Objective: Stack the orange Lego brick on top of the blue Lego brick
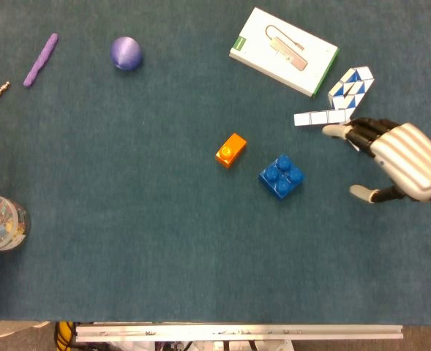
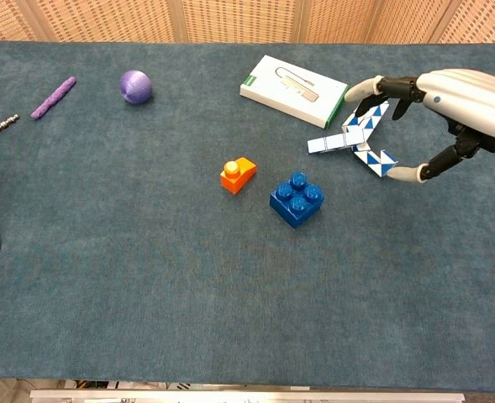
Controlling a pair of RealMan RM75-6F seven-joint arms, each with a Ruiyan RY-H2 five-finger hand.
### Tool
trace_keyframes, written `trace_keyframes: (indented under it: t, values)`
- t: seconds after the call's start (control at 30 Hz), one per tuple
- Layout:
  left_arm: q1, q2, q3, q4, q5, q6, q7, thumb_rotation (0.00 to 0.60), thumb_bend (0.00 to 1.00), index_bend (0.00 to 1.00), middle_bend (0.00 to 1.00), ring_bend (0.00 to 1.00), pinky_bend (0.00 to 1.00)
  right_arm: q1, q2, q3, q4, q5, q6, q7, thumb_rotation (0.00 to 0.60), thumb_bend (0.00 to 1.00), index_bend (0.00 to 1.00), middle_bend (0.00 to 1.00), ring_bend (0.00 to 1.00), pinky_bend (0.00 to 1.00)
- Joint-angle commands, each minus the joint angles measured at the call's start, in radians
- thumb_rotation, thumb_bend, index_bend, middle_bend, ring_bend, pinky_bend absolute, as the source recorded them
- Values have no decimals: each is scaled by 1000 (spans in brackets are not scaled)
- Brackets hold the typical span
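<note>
Though printed, box [image 1: 284, 51] label illegible.

Orange brick [image 1: 231, 150], blue brick [image 1: 282, 176], purple ball [image 1: 126, 53], teal cloth [image 1: 127, 219]

Even, bright overhead light; faint shadows, sharp focus.

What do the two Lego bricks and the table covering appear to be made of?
The orange Lego brick and the blue Lego brick look like moulded hard plastic: crisp edges, smooth studs, slight sheen. The table covering looks like teal fabric, perhaps felt or short-pile carpet: matte, with a fuzzy mottled texture.
</note>
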Motion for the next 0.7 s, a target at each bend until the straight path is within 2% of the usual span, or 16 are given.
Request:
trace_keyframes:
  t: [0.03,0.4,0.7]
  values:
    - [-1,-1,1,-1,6,-1,1,600,172,58,96,35,56,40,-25,-2,5,22,-54,-7,600,169,177,289,209,319]
    - [6,-1,8,-8,12,5,8,600,172,58,96,35,56,146,-162,3,113,131,-196,-23,600,167,178,289,209,319]
    - [10,0,7,-6,11,9,2,600,172,58,96,35,56,195,-258,4,200,185,-240,-21,600,30,178,289,209,319]
